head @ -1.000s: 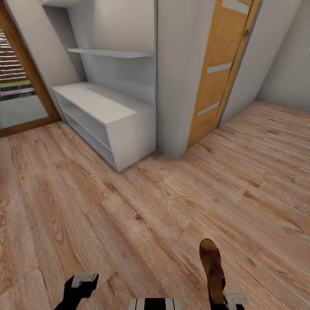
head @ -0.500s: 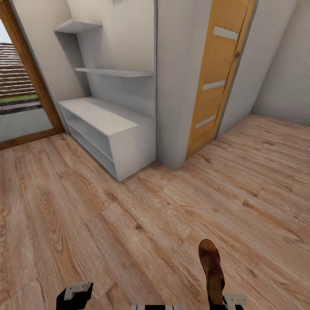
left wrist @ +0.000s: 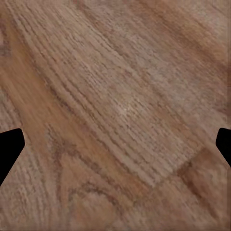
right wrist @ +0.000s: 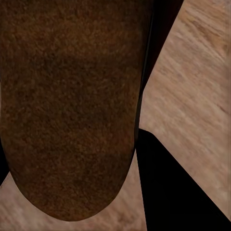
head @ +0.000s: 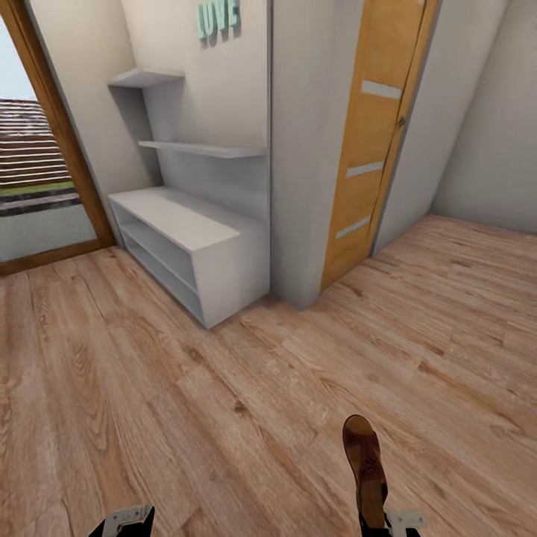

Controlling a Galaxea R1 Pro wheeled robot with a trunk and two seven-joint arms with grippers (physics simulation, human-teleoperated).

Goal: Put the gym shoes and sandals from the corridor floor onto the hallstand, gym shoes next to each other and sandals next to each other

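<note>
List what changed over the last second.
The head camera tilted up: the hallstand and door slid lower in view, and wall lettering appeared. The left gripper dropped toward the frame's bottom. Unchanged: the right gripper holds one sandal; no shoes on the rack.

My head cam looks forward and down from standing height over the corridor floor (head: 186, 388), with the hallstand (head: 190, 239) well ahead on my left and a door (head: 369, 149) ahead. My left wrist cam points straight down, close to the planks (left wrist: 120, 106), with my fingers (left wrist: 9, 149) at the frame edges. My right wrist cam sits right against the sandal (right wrist: 72, 110), floor beside it. All three views share the floor; head and right wrist share the sandal (head: 365, 466).
</note>
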